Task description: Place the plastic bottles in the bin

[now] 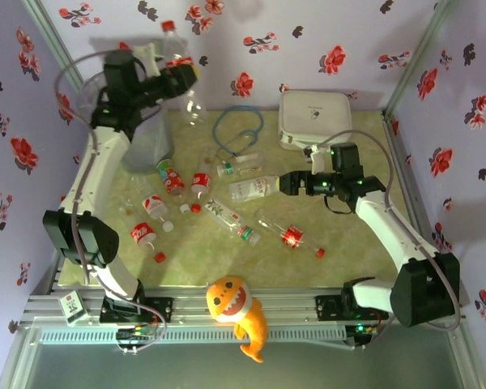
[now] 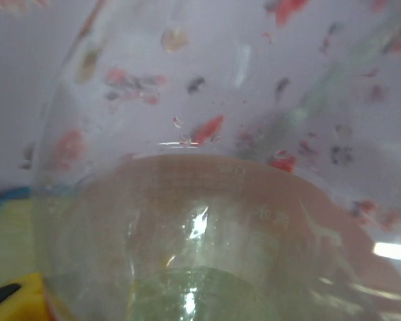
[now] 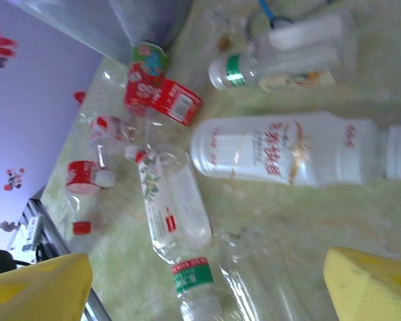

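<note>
My left gripper [image 1: 178, 78] is raised at the back left, to the right of the bin [image 1: 151, 144], and is shut on a big clear plastic bottle [image 1: 186, 81] with a red cap [image 1: 168, 26]. That bottle's clear wall [image 2: 200, 221] is pressed close to the left wrist camera, with one yellow finger [image 2: 17, 297] at the corner. Several more bottles lie on the green mat, among them a white one [image 1: 255, 188] and red-labelled ones [image 1: 169, 177]. My right gripper [image 1: 285, 183] hovers open beside the white bottle [image 3: 281, 150]; a clear bottle [image 3: 274, 281] lies below between its yellow fingers [image 3: 37, 287].
A white square case [image 1: 314, 116] sits at the back right, with a blue cable loop [image 1: 236, 130] beside it. An orange fish toy [image 1: 239, 309] hangs over the front edge. The red caps [image 1: 159, 258] on the mat are on their bottles. Flowered walls close in three sides.
</note>
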Tool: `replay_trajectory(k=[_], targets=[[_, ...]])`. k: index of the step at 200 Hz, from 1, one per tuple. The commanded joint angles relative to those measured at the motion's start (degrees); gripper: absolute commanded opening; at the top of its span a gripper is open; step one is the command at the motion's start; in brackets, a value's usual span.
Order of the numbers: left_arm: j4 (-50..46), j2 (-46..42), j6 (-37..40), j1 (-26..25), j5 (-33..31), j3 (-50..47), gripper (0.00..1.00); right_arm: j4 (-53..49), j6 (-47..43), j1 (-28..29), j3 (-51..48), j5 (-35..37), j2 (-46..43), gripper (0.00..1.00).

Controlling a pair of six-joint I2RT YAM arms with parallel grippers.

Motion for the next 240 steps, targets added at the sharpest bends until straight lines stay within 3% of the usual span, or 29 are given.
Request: replay_trajectory(k=[1, 40, 73, 105, 147, 207, 240], targets=[[-12.7, 0.3, 8.6, 3.9, -4.1, 7.2, 0.39, -1.3, -1.4, -0.7, -1.5, 3.3, -1.7, 0.91], [-15.6, 3.6, 10.2, 11.8, -10.0, 11.9, 0.35, -1.0, -1.3, -0.9, -1.7, 4.8, -1.8, 0.91], [-15.1, 8.2, 10.6, 15.5, -13.3, 13.0, 0.35, -1.6, -1.6, -0.9, -2.0, 5.5, -1.5, 0.91], [-14.5, 12.6, 11.4, 15.8, -13.8, 12.8, 0.35, -1.6, -2.0, -1.0, -2.9, 6.1, -1.1, 0.92], [-9.3, 12.1, 11.2, 15.8, -14.4, 5.1, 0.34, -0.7, -1.8, -1.3, -4.4, 6.6, -0.6, 0.92], [-10.4, 16.4, 11.8, 15.7, -13.3, 4.4, 0.35, 1.0, -1.4, -1.4, -4.7, 6.8, 1.3, 0.92], [-5.6, 15.7, 13.1, 15.2, -12.9, -2.0, 0.35, 0.7, -2.2, -1.4, -5.0, 7.5, 1.5, 0.93]])
